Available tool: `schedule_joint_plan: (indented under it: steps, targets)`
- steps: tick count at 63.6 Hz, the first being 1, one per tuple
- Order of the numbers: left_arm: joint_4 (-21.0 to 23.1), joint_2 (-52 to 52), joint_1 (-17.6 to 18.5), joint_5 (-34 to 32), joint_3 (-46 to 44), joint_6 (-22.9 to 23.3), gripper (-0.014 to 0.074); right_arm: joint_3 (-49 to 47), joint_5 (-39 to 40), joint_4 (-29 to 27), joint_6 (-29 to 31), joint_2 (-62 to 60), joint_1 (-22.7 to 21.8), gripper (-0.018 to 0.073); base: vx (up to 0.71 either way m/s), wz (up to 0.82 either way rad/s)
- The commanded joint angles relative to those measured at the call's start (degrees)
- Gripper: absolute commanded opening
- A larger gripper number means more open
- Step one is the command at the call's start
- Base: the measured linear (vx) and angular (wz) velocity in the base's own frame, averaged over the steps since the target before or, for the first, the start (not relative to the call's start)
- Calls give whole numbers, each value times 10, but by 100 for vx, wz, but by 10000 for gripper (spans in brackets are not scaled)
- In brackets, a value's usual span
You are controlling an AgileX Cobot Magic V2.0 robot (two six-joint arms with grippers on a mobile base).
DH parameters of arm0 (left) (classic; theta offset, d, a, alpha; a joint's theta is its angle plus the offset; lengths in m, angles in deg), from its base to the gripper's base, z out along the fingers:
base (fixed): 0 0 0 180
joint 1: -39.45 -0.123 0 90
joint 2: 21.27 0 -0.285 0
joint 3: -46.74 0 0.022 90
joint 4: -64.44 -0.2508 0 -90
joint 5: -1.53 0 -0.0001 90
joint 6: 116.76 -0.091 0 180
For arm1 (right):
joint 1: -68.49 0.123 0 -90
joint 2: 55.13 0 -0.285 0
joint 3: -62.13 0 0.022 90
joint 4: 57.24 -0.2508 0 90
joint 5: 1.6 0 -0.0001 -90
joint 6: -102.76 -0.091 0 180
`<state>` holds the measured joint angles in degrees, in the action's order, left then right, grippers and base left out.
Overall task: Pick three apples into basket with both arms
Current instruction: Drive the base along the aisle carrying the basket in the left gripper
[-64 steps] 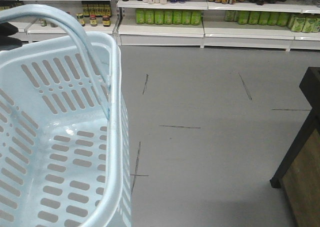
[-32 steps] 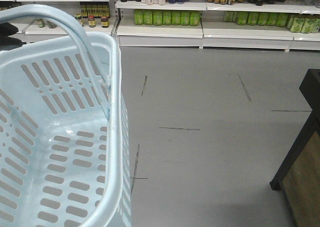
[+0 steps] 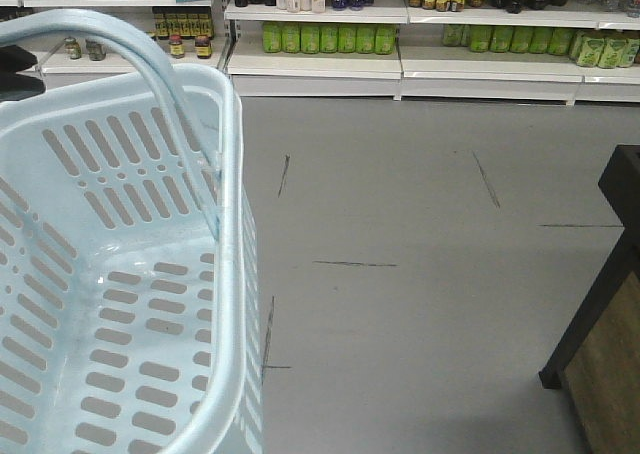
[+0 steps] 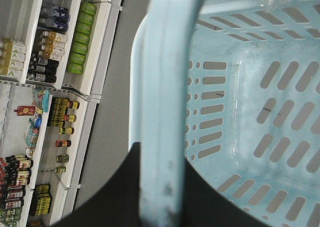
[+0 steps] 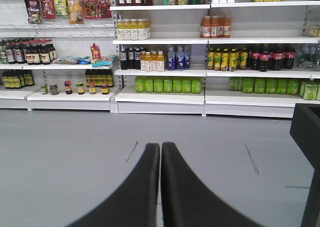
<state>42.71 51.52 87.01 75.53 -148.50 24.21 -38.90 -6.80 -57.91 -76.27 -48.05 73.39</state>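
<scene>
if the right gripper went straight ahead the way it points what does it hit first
Nothing nearby: the right gripper, shut, points across grey floor. First in line looks like the white bottom shelf holding green bottles, though depth is unclear.

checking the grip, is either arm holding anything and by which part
The left pincer holds the basket by its hoop handle, which runs between its jaws. The right pincer is shut and empty.

front: downward | left wrist: close over basket (image 4: 240,112) | right wrist: facing shelves (image 5: 160,94)
</scene>
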Motion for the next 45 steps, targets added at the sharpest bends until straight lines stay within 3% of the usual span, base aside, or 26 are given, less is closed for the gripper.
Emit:
schedule_joint_plan:
  steps: [1, 45]
  targets:
    - [-16, -11, 3, -24, -16, 3, -6, 6, 44, 1, 4, 5, -3, -8, 8, -2]
    - [-16, -11, 3, -24, -16, 3, -6, 6, 44, 1, 4, 5, -3, -8, 9, -2]
